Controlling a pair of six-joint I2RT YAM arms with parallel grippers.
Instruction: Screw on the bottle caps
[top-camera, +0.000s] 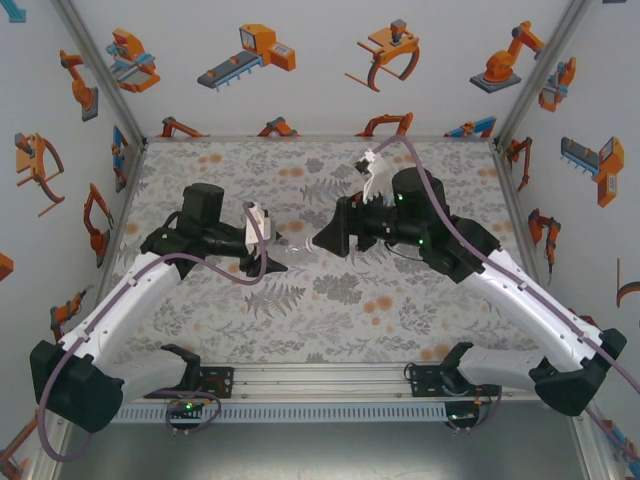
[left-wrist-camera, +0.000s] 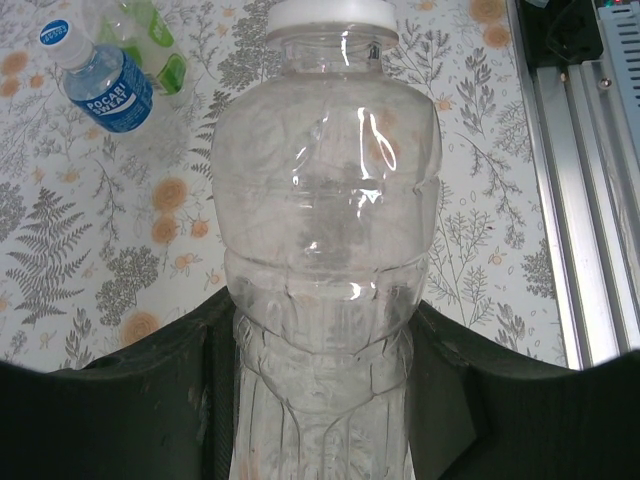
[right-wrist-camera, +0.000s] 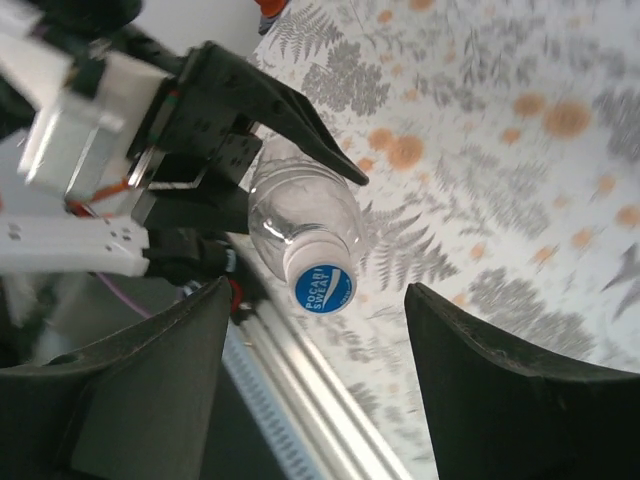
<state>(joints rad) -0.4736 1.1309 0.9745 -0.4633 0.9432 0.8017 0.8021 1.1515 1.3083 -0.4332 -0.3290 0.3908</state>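
Observation:
My left gripper (left-wrist-camera: 325, 335) is shut on the body of a plain clear bottle (left-wrist-camera: 325, 200), which lies level above the table with its white cap (left-wrist-camera: 331, 14) pointing away. From the right wrist, the same cap (right-wrist-camera: 322, 281) shows a blue round logo on top. It sits ahead of the spread fingers of my right gripper (right-wrist-camera: 315, 292), touching neither. In the top view, the left gripper (top-camera: 272, 258) and the right gripper (top-camera: 322, 240) face each other over mid-table. A blue-labelled bottle (left-wrist-camera: 103, 80) and a green-tinted bottle (left-wrist-camera: 150, 38) stand on the table beyond.
The floral table cloth (top-camera: 330, 310) covers the work surface. An aluminium rail (top-camera: 320, 378) runs along the near edge between the arm bases. Walls with robot drawings close in the left, right and far sides.

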